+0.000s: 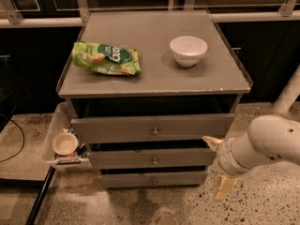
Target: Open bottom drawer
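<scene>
The bottom drawer (126,179) is the slimmest grey front of three, lowest in the cabinet, with a small round metal knob (153,181) at its centre; it looks shut or nearly shut. My gripper (218,165) is to the right of the cabinet, level with the middle and bottom drawers. It is open, with one cream finger (212,142) up by the middle drawer's right end and the other (224,187) down near the floor. It holds nothing and is clear of the knob.
The middle drawer (122,159) and top drawer (112,128) sit above, each slightly out. A green snack bag (106,58) and a white bowl (188,50) lie on the cabinet top. A clear bin (54,130) holding a small bowl (64,143) stands at the cabinet's left. The floor is speckled.
</scene>
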`<state>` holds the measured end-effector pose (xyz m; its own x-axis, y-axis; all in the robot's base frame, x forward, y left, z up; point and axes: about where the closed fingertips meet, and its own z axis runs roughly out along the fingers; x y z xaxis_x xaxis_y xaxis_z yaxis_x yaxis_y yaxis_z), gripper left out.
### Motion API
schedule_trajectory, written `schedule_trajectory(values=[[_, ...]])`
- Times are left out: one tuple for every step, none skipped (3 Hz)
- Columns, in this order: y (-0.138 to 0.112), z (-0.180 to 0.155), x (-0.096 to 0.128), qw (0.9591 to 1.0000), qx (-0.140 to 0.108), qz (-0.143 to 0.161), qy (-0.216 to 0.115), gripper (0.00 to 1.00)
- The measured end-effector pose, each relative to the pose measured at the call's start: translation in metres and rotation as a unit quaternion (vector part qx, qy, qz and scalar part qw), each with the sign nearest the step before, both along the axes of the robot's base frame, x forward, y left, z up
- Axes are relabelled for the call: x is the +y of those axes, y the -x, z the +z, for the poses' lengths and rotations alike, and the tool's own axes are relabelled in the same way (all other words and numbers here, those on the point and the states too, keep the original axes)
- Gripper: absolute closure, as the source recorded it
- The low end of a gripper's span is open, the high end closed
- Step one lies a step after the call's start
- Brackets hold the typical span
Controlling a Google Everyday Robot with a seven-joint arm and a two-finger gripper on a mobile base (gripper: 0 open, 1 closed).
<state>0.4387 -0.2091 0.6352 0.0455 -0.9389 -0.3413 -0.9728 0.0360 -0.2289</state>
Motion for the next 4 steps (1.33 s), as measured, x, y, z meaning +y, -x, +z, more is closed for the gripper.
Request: schedule_trajectory(values=[[-0.002, -0.027, -0.001, 0.9992, 0.021, -0.011, -0.033, 0.00], [-0.006, -0.085, 0.009, 0.9970, 0.044, -0.006, -0.064, 0.00], [-0.011, -0.142, 0.017, 0.9963, 0.040, 0.012, -0.075, 0.00], [-0.020, -0.182, 0.018, 0.9955, 0.025, 0.025, -0.088, 0.00]])
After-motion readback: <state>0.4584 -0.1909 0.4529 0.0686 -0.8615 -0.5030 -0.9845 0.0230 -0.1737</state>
